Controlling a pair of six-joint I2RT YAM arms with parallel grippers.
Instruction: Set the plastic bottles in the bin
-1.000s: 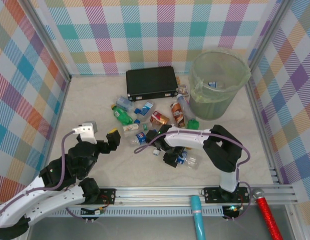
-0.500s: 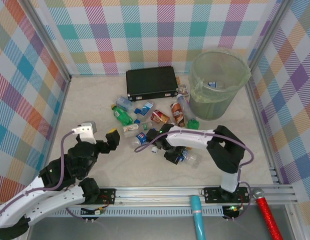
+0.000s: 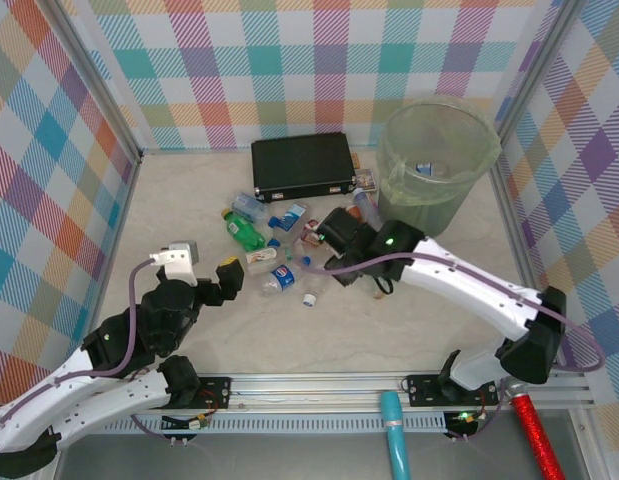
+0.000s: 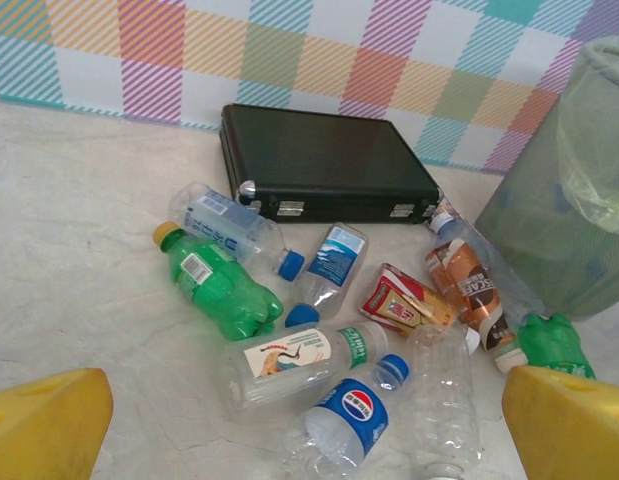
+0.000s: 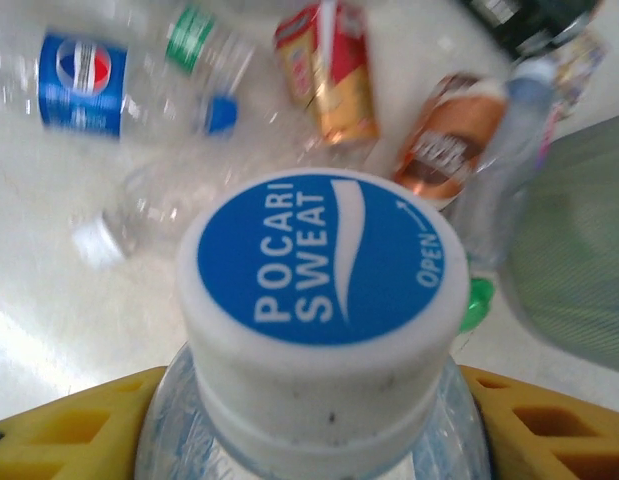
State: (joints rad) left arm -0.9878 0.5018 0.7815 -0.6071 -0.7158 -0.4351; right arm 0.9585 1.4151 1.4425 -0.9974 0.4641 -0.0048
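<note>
Right wrist: bottle (image 5: 322, 262) in end effector (image 5: 319, 440)

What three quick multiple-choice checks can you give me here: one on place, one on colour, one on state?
1. Where does the black case lie?
A. Left of the bin, by the back wall
B. Inside the bin
C. At the near edge, by the arm bases

2. What colour is the cap on the Pepsi bottle?
A. Red
B. Blue
C. Yellow

3. What state is the right pincer in?
A. Open, holding nothing
B. Shut on a green bottle
C. Shut on the Pocari Sweat bottle

Answers:
1 A: the top view shows the case beside the bin, on its left.
2 B: the left wrist view shows a blue cap.
3 C: the right wrist view shows the bottle between its yellow fingers.
</note>
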